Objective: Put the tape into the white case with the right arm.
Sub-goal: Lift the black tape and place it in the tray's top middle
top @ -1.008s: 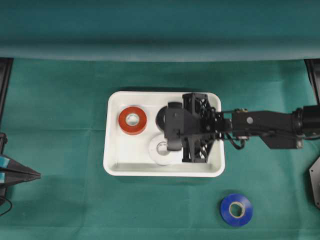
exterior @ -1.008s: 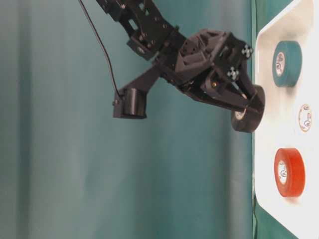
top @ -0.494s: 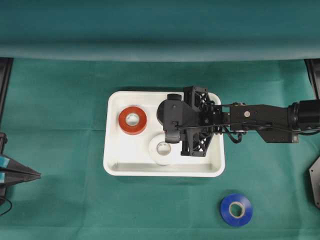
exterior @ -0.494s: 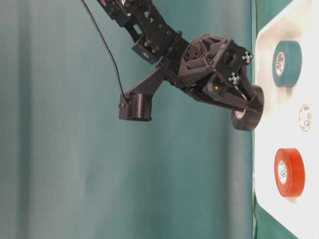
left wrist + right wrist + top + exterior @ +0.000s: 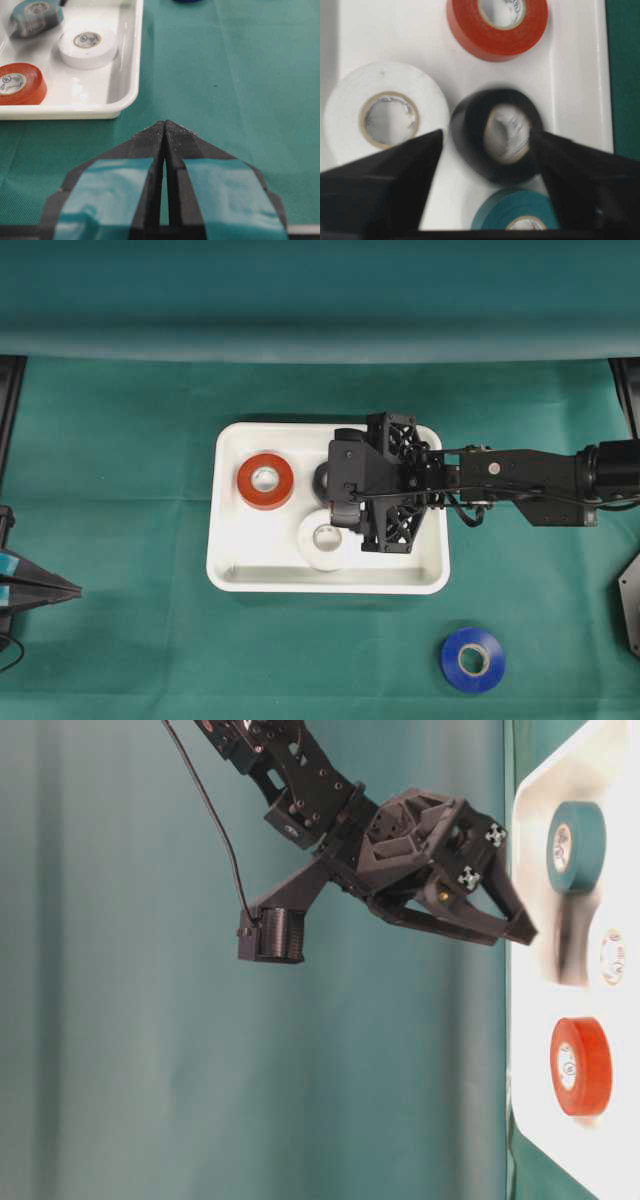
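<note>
Though blurred, black tape (image 5: 495,134) between the right hand's (image 5: 487,145) parted fingers, green roll (image 5: 517,215) half-hidden.

Right gripper (image 5: 522,932) hangs w/ fingers apart beside white case (image 5: 535,1050); green roll (image 5: 575,847), red roll (image 5: 580,1066) inside; dark blur btwn.

black tape (image 5: 496,135): blurred, loose | inside white case (image 5: 575,75) | beside white roll (image 5: 385,112)
</note>
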Motion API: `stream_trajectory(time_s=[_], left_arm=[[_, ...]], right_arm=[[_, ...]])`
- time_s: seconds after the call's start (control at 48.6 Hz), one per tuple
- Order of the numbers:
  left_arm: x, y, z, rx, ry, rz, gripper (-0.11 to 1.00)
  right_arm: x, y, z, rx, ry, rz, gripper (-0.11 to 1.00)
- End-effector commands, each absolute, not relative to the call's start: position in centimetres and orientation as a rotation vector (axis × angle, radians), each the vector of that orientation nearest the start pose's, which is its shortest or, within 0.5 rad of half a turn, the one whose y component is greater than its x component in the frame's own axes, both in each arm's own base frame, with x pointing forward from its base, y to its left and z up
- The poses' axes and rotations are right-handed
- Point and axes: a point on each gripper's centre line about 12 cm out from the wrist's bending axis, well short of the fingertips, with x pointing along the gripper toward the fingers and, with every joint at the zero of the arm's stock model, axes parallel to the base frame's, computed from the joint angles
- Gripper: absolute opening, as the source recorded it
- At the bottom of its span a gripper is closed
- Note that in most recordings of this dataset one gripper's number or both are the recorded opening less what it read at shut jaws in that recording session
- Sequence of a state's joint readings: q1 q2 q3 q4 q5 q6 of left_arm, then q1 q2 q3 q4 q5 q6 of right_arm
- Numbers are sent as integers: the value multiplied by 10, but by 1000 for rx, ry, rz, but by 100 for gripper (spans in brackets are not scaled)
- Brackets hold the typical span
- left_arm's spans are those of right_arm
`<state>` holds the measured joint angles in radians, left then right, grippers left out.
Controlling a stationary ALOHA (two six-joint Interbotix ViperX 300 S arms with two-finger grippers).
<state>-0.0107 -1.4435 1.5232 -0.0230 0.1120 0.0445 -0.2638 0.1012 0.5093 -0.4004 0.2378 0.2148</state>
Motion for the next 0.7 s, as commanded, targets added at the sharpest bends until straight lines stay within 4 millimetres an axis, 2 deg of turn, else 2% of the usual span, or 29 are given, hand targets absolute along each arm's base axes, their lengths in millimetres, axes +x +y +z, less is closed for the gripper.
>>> stream_trajectory(time_s=[0.0,0.082,0.123,0.247,0.391,0.679], left_arm=[[126,-2,183,22,178,-15,0],[126,-2,183,22,178,-15,0],[126,-1,183,22,178,-14,0],[126,-1,182,22,179,-14,0],[126,-2,183,22,178,-15,0],[126,-1,183,22,178,-14,0]], right_arm=[[403,-119,174,-97,815,-263,48],[403,-119,176,-96,810,-264,73],[403,-118,177,-98,809,-262,80],[400,-119,179,-96,810,-267,78],[387,-115,180,-90,828,-272,78],[327,-96,186,-94,872,-274,78]])
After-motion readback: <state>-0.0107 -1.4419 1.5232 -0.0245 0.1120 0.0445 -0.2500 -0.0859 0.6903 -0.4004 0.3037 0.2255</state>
